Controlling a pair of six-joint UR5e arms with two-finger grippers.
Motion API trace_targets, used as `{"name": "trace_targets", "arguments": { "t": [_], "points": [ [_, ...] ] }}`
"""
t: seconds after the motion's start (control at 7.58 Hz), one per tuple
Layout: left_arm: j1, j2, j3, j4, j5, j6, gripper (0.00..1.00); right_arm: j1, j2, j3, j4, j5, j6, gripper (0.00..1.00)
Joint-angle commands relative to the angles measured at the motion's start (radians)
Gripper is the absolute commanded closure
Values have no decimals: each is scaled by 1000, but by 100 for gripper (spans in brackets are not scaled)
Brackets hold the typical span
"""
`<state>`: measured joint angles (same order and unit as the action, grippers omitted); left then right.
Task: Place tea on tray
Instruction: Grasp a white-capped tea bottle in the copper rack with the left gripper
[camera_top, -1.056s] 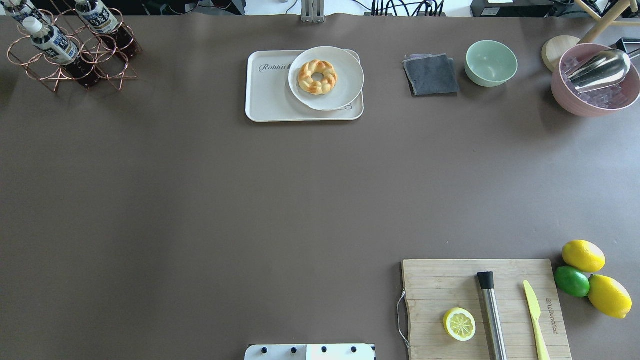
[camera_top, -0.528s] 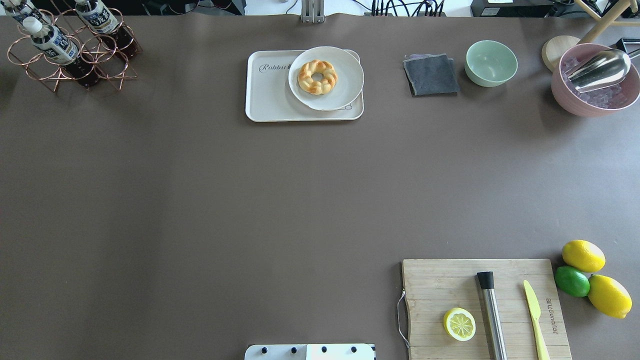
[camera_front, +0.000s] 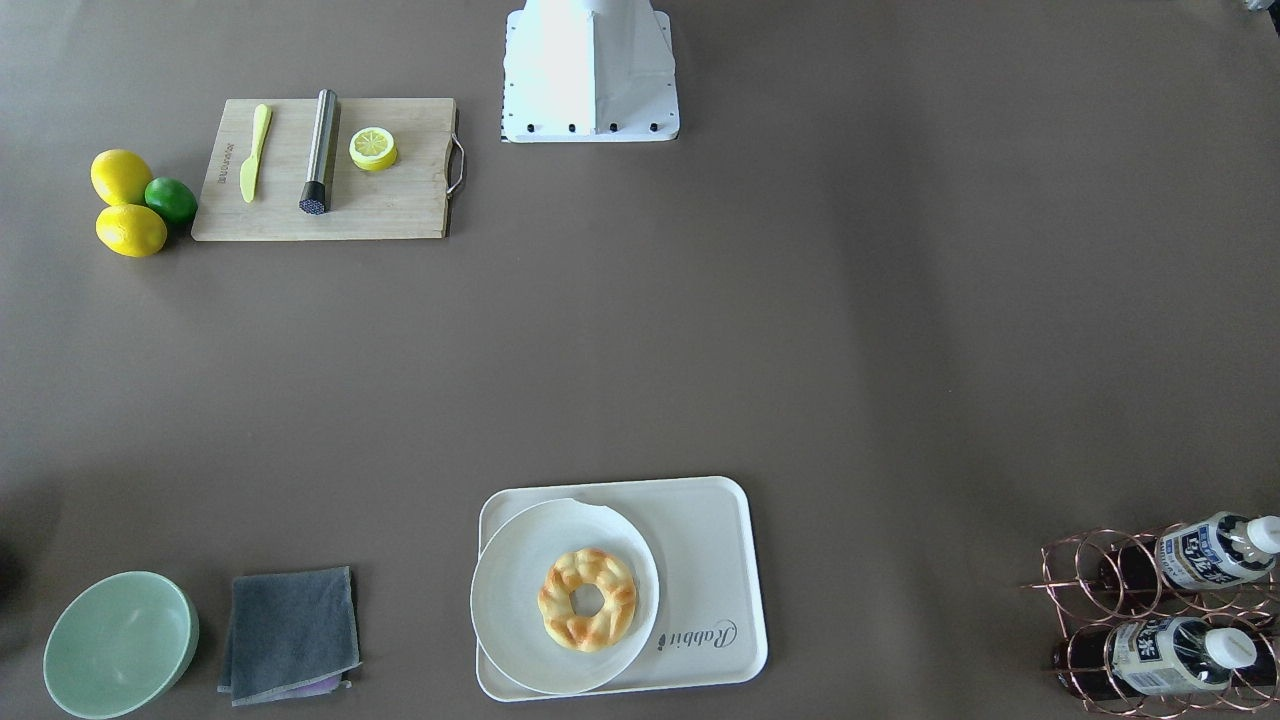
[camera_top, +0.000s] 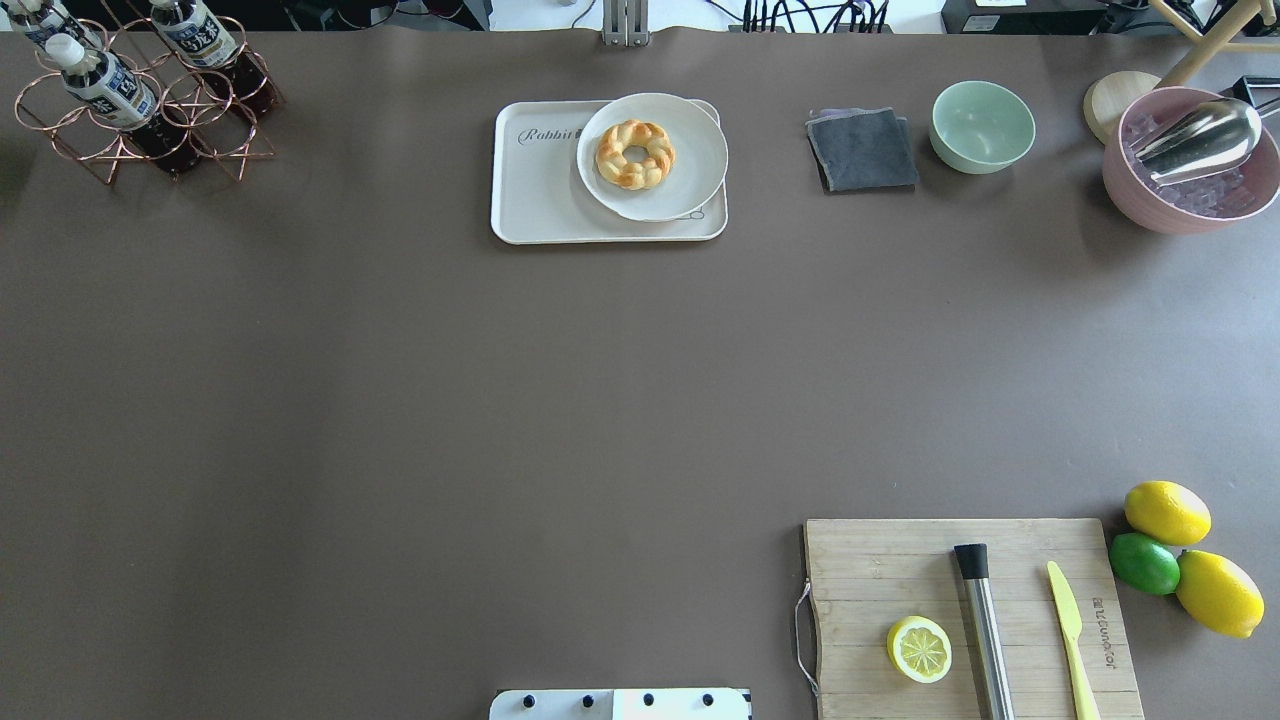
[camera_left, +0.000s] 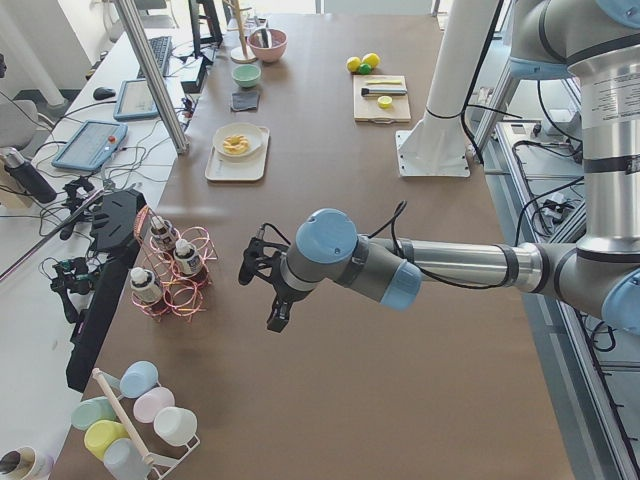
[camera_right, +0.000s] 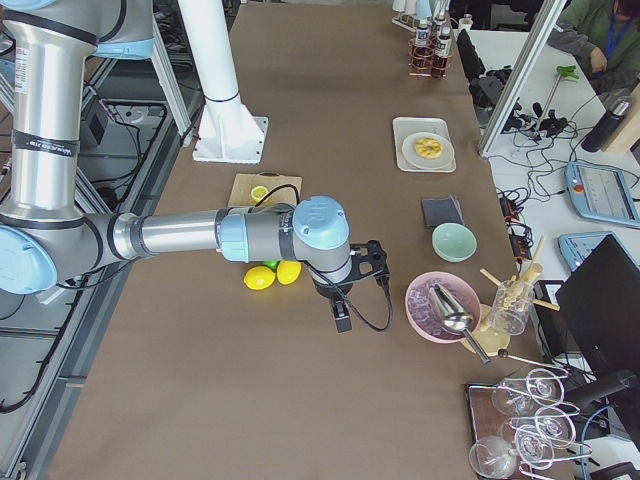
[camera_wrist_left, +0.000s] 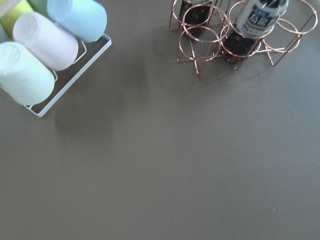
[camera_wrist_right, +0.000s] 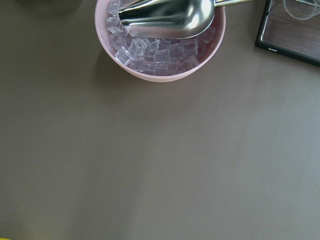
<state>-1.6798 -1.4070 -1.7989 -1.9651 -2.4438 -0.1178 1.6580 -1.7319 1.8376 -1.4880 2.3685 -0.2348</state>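
Tea bottles (camera_top: 105, 85) with white caps stand upright in a copper wire rack (camera_top: 215, 125) at the table's far left corner; two show in the front view (camera_front: 1205, 550), two in the left wrist view (camera_wrist_left: 260, 15). The off-white tray (camera_top: 540, 195) at the far middle holds a white plate (camera_top: 690, 150) with a braided doughnut (camera_top: 634, 153). My left gripper (camera_left: 262, 290) hovers above the table close to the rack; it is open. My right gripper (camera_right: 352, 290) hovers beside a pink ice bowl (camera_right: 420, 310); it is open too.
A rack of pastel cups (camera_wrist_left: 50, 50) lies left of the bottle rack. The pink bowl of ice (camera_wrist_right: 150, 77) holds a metal scoop (camera_wrist_right: 170, 17). A green bowl (camera_top: 982, 125), a grey cloth (camera_top: 862, 150), a cutting board (camera_top: 880, 570) and lemons (camera_top: 1166, 511) lie on the right half.
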Motion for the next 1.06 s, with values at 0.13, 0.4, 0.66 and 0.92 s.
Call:
{"name": "trace_targets", "arguments": {
  "t": [0.13, 0.4, 0.66, 0.92],
  "points": [
    [173, -237, 75, -23, 67, -109, 2, -193, 120, -12, 70, 0, 200, 1],
    [291, -265, 122, -223, 252, -311, 1, -298, 143, -15, 248, 8, 456, 0],
    [342, -355, 276, -397, 365, -393, 1, -357, 163, -18, 372, 8, 563, 0],
    [406, -455, 392, -463, 458, -433, 2, -391, 221, -17, 373, 9, 563, 0]
  ]
}}
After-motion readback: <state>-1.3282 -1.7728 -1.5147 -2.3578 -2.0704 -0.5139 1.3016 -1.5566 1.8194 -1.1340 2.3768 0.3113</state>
